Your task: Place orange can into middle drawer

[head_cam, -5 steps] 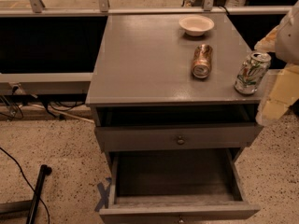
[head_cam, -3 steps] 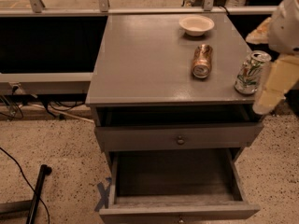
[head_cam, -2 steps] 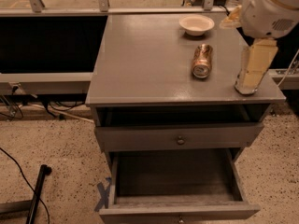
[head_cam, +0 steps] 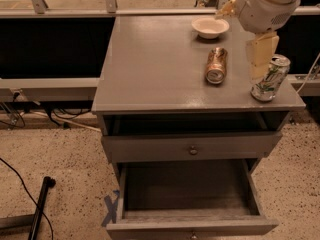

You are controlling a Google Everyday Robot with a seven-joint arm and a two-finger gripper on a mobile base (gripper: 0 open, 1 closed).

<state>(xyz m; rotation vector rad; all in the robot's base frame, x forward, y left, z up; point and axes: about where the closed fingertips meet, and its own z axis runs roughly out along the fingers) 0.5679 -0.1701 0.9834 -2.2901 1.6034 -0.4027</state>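
Observation:
The orange can point(head_cam: 216, 65) lies on its side on the grey cabinet top point(head_cam: 150, 69), right of centre, with one silver end facing the front. The middle drawer point(head_cam: 190, 199) is pulled out at the bottom and shows its dark floor with nothing in it. Its knob point(head_cam: 193, 236) sits at the lower edge of the view. My gripper point(head_cam: 261, 58) hangs from the white arm at the upper right. It is to the right of the orange can and apart from it, just in front of the white-and-green can point(head_cam: 270, 79).
A white bowl point(head_cam: 210, 27) stands at the back of the cabinet top. The white-and-green can stands upright near the right front corner. A closed drawer front with a knob point(head_cam: 193, 150) sits above the open drawer. A black pole and cables point(head_cam: 40, 209) lie on the floor at left.
My arm has swung in from the right edge over the cabinet top, moving mostly back, to the right of the orange can. Both cans, the bowl and the drawer have not moved.

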